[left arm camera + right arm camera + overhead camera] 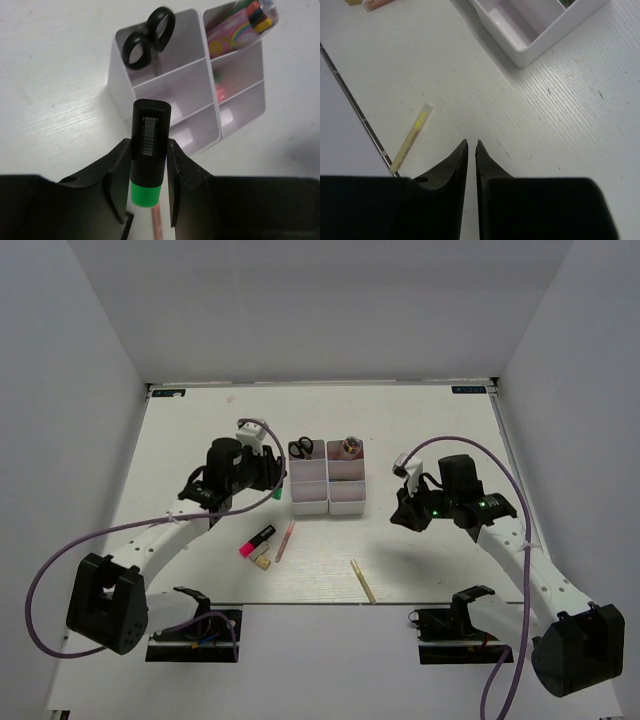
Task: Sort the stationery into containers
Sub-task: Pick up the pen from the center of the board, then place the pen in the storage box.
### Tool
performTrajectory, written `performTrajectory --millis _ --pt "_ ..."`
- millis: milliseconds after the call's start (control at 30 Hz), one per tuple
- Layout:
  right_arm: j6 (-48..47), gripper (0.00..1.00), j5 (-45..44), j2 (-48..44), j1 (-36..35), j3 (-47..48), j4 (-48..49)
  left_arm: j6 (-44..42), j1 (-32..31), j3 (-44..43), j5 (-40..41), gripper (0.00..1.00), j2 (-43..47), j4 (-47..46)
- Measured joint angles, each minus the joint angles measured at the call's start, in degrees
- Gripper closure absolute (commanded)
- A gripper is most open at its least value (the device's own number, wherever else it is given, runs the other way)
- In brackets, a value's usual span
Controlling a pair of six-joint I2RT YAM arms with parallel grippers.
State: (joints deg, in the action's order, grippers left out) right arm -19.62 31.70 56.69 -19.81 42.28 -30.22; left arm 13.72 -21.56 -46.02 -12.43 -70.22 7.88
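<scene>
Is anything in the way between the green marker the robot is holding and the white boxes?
No, nothing visible is in the way. The left gripper holds the green marker right beside the white bins, with no object between them. The scissors sit in the far compartment. The two nearer compartments in that column look free.

right gripper (pixel 471 143) jaws closed, empty | tan pencil (pixel 412 137) left | bins (pixel 560 32) upper right
</scene>
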Motion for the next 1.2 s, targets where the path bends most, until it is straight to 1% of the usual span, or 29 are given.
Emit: performTrajectory --millis 67,133,300,433,600,733,833,900,933,967,1000,1100,1133,1200 --pt "0.02 0.86 0.02 0.15 0.09 -0.09 0.0 1.92 -2.36 4.44 1.16 1.0 -0.09 -9.05" --pt "0.0 0.86 0.11 0.39 0.33 -0.09 0.13 2.71 -4.76 7.15 3.76 1.0 -1.36 -15.1" --pt "0.0 0.86 0.48 0.92 0.55 -0.11 0.24 2.12 -11.34 7.61 13.05 1.0 -6.73 -27.45" --pt "-0.04 0.87 0.87 1.01 0.63 -0.11 0.26 0.15 -14.91 4.66 18.21 1.0 -9.9 -31.98" --pt "-0.02 0.87 1.51 1.03 0.68 -0.2 0.24 -3.04 -17.35 -0.57 22.75 1.0 -13.94 -35.56" --pt "-0.04 0.87 1.57 1.03 0.74 -0.2 0.26 -5.49 -18.56 -0.76 25.86 1.0 -17.2 -38.47" --pt "-0.02 0.87 1.77 1.03 0.96 -0.2 0.24 -6.99 -19.56 0.72 28.11 1.0 -18.64 -40.04" --pt "-0.02 0.87 1.92 1.03 1.2 -0.2 0.24 -7.65 -19.96 2.32 29.38 0.96 -19.21 -41.29" --pt "-0.02 0.87 1.99 1.03 1.33 -0.2 0.24 -7.82 -20.06 3.23 29.92 0.86 -19.39 -41.9" --pt "-0.02 0.87 2.1 1.03 1.44 -0.2 0.24 -7.93 -20.2 4.11 30.34 0.82 -19.47 -42.53" --pt "-0.02 0.87 2.19 1.03 1.49 -0.2 0.22 -7.98 -20.26 5.14 30.86 0.79 -19.5 -43.06" --pt "-0.02 0.87 2.62 1.03 1.86 -0.2 0.22 -8.2 -20.48 7.08 32.02 0.56 -19.47 -44.06" --pt "-0.02 0.87 2.71 1.03 1.95 -0.2 0.22 -8.28 -20.52 7.41 32.35 0.54 -19.47 -44.13" --pt "-0.02 0.87 2.95 1.03 2.14 -0.2 0.22 -8.37 -20.68 7.96 32.81 0.48 -19.39 -44.39"
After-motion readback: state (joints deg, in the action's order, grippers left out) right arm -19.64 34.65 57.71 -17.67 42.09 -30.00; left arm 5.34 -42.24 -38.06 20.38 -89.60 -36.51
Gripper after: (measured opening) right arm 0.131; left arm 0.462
